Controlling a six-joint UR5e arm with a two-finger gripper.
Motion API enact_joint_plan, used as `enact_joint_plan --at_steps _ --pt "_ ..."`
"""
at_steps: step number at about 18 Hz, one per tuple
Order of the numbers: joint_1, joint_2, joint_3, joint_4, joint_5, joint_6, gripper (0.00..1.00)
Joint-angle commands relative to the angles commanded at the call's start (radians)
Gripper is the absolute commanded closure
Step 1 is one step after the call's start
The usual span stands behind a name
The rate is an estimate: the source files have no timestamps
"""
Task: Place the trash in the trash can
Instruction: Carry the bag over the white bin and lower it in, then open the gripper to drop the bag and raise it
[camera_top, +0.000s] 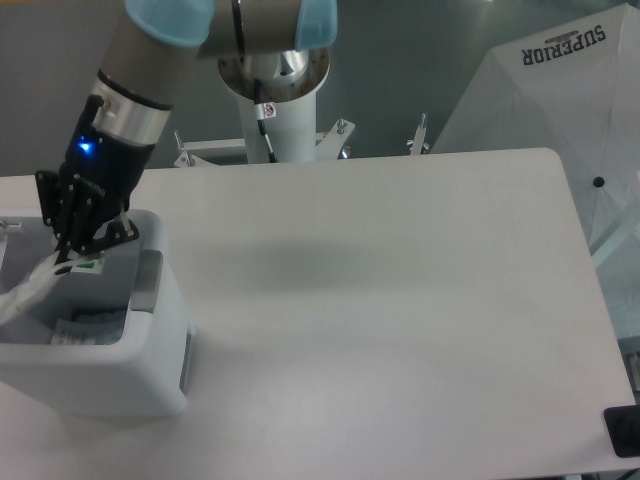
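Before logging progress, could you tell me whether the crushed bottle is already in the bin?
In. The crushed bottle lies at the bottom of the white bin.

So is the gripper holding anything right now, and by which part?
Yes. The gripper is pinching the flat white sheet with a green strip at its green-strip end, over the white rectangular plastic bin.

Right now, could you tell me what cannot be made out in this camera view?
- Trash can: its left side is cut off by the frame edge.
- Bottle: mostly hidden behind the can's wall.
- Gripper: overlapping fingers too dark to separate from one another.
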Motion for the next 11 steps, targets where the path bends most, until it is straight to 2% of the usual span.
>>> enact_joint_plan --at_steps 2,4,6,8,9,10,11 --pt "0.0 0.002 -0.006 -0.002 0.0 -0.003 0.98" --pt "0.002 0.011 -0.009 -0.002 0.0 -0.005 0.9" --pt "0.002 0.017 -0.009 -0.005 0.002 -0.005 0.61" --pt "0.0 0.034 -0.012 -0.005 0.003 -0.002 0.42" --pt "0.0 0.037 -0.009 -0.003 0.003 0.0 0.26" --pt "0.002 0.038 -0.006 -0.003 0.003 -0.002 0.07" --pt "0.002 0.047 -0.005 -0.005 0.003 -0.009 0.0"
